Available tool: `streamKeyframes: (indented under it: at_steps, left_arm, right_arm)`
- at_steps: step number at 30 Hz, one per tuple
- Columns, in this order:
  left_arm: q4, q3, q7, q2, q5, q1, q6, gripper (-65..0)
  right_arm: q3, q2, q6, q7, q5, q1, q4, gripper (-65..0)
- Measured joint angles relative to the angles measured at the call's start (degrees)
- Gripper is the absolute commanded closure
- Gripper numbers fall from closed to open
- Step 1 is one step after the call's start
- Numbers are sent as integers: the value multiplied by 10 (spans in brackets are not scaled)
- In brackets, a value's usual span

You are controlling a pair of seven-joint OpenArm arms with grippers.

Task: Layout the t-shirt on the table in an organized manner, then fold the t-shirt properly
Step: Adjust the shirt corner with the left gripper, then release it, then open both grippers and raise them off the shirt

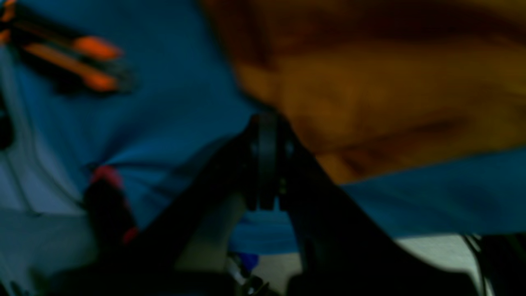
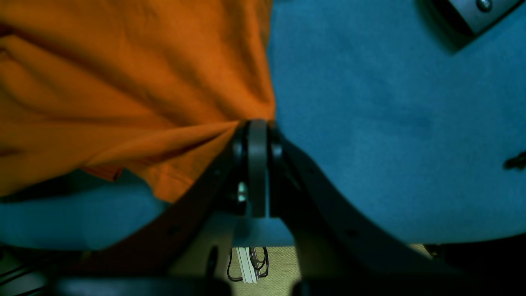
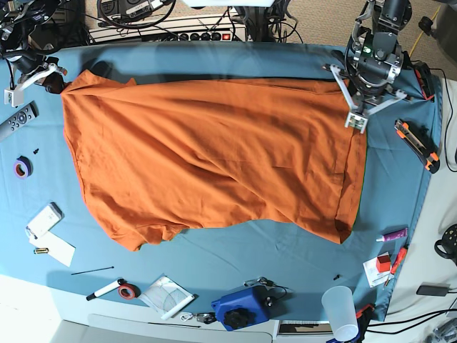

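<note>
Teal cloth fills the left wrist view, dim and blurred, with the t-shirt (image 1: 370, 102) a soft orange mass beyond and to the right of the left gripper (image 1: 268, 123). Its jaws are pressed together with no gap, tips right at the shirt's near edge; whether any fabric is caught between them, the blur won't let me say. An orange-handled cutter (image 1: 70, 57) lies on the cloth well left of the shirt.

Over to the right wrist view, much sharper: the right gripper (image 2: 257, 125) is pinched shut on a corner of the t-shirt (image 2: 123, 82), and creases fan out from that point, a sign of fabric pulled taut. The bare table (image 2: 390, 123) lies to the shirt's right.

Now the base view from above. The t-shirt (image 3: 207, 157) is stretched wide across the middle of the table (image 3: 235, 250), its far edge drawn into a fairly straight line between the two arms. The right gripper (image 3: 51, 73) holds the shirt's left corner in this view, the left gripper (image 3: 359, 113) sits at the shirt's opposite corner. That hold looks meant to spread the cloth flat; the near hem sags unevenly, so laying out seems unfinished. Near the front edge, clear of the shirt, sit a white cup (image 3: 340, 311), a blue tool (image 3: 239, 309) and a roll of tape (image 3: 22, 168).
</note>
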Motion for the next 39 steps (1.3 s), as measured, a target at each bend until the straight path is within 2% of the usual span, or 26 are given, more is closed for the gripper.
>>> streamKeyframes:
  at_steps: [2,4,7,12,13,17,20,21,23,25,27,29,32,35,39]
  left_arm:
    - [0,0,0,0,10,1,0,-59]
    - [0,0,0,0,45,2,0,-81]
    - [0,0,11,0,97,1,0,-81]
    - [0,0,19,0,118,1,0,-81]
    - [1,0,19,0,118,1,0,-81]
    - [19,0,19,0,130,1,0,-81]
    - [26,0,24,-2,219,1,0,-81]
    - [26,0,28,-7,245,1,9,-81]
    - [26,0,36,-21,283,2,70,-80]
    - [26,-1,41,-39,302,2,101,-48]
    - [26,-17,40,-49,297,1,130,0]
    - [26,-59,33,-49,289,2,132,0]
    - [27,-158,-1,-48,255,1,129,0]
    - [27,-276,-29,-49,146,1,92,0]
    - [28,-409,-46,-47,-44,1,9,0]
  right_arm:
    - [0,0,0,0,-1,0,0,-115]
    - [0,0,0,1,-1,0,0,-159]
    - [0,0,0,0,8,0,0,-159]
    - [0,0,0,0,157,2,0,-159]
    - [0,0,0,0,172,7,2,-159]
    - [0,0,0,0,166,45,25,-159]
    - [1,5,-1,-1,137,49,74,-158]
    - [4,6,-1,-3,122,48,94,-158]
    - [23,7,-1,-3,100,48,136,-158]
    - [43,11,0,2,98,39,171,-158]
    - [60,11,0,2,93,23,189,-158]
    - [71,9,0,-1,56,6,189,-158]
    - [86,-1,0,0,21,-22,188,-158]
    - [88,-18,0,-1,14,-39,183,-158]
    - [86,-33,0,1,20,-39,146,-158]
